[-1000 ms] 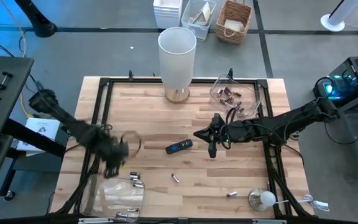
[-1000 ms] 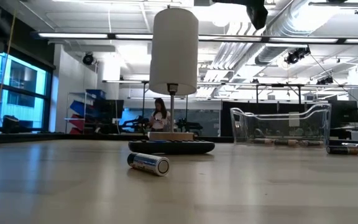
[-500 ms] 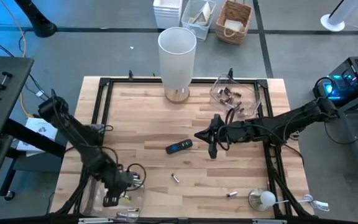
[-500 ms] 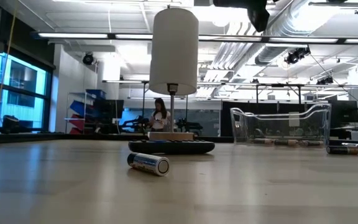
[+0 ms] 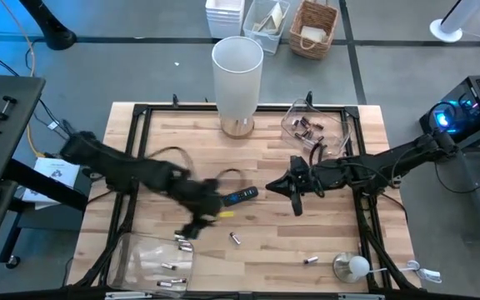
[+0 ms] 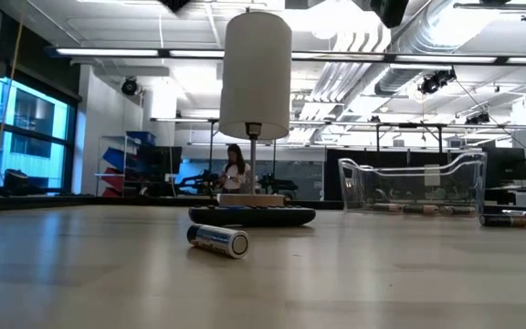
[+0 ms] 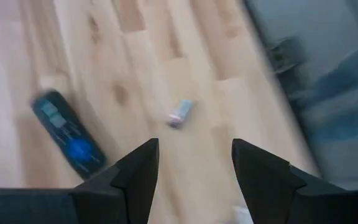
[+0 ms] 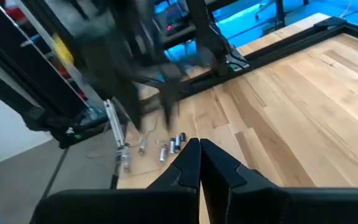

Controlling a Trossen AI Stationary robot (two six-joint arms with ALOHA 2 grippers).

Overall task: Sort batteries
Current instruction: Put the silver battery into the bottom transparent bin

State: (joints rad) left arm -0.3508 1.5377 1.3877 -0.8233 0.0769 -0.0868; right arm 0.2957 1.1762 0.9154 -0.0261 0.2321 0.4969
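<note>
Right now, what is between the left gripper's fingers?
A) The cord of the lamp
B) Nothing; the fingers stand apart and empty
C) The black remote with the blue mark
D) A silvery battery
B: in the left wrist view the left gripper has its fingers spread with only bare wood between them; a loose battery and the black remote both lie on the table beyond it, untouched.

Left arm stretches rightward across the table centre, left gripper [image 7: 191, 180] empty, fingers spread; right arm reaches in from the right, right gripper [image 5: 295, 202] fingers pressed together.
</note>
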